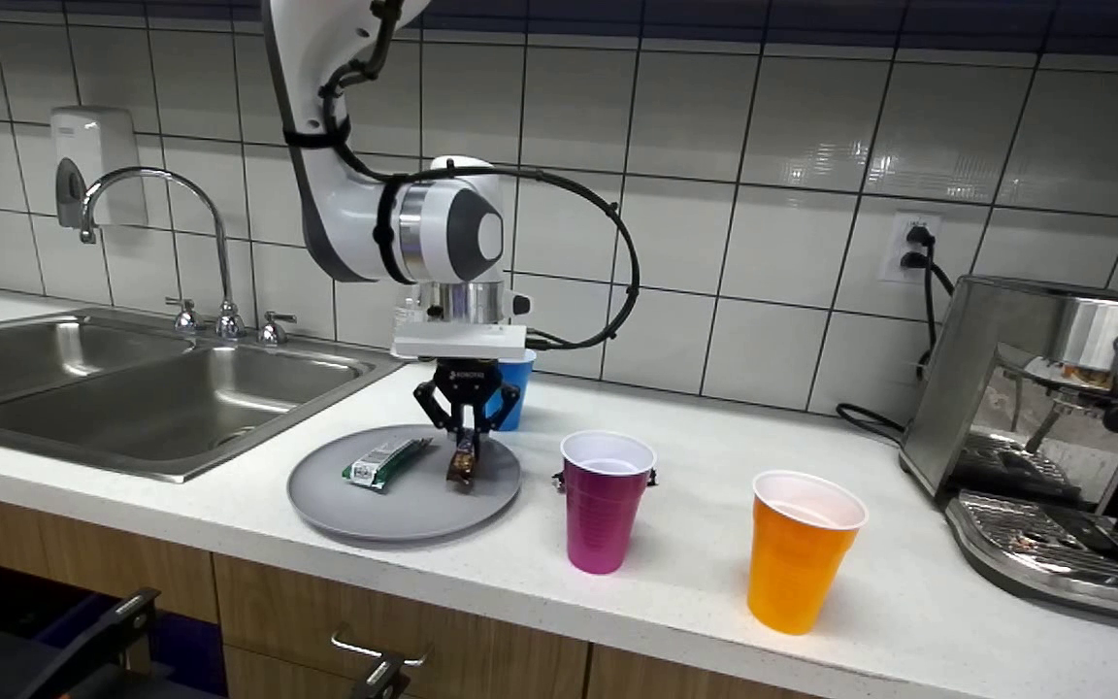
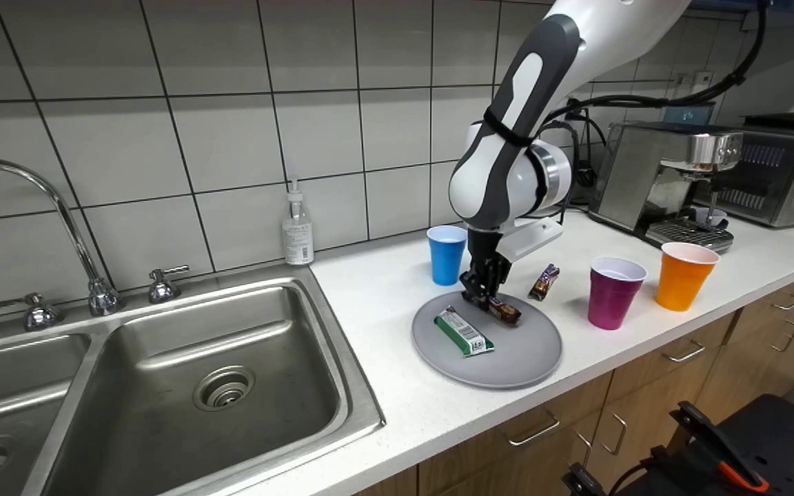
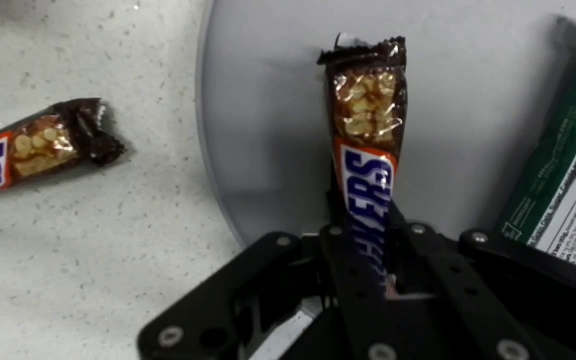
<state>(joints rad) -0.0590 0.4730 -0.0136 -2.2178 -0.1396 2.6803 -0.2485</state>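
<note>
My gripper [image 3: 366,214] is shut on a Snickers bar [image 3: 369,107], with a finger on each side of its near half. In both exterior views the gripper [image 1: 467,442] [image 2: 485,297] points down over the grey plate [image 1: 345,513] [image 2: 507,368]. The bar's far end is low over the plate; I cannot tell whether it touches. A green-and-white wrapped bar [image 2: 464,332] lies on the plate beside it, also in the wrist view [image 3: 553,175]. Another Snickers bar [image 2: 544,282] lies on the counter beside the plate; in an exterior view a magenta cup [image 1: 603,519] mostly hides it.
A blue cup [image 2: 446,256] stands behind the plate, close to the gripper. An orange cup [image 1: 800,568] stands beyond the magenta cup. A sink [image 2: 362,406] with a faucet [image 1: 219,243], a soap bottle [image 2: 298,234] and a coffee machine [image 1: 986,349] flank the counter.
</note>
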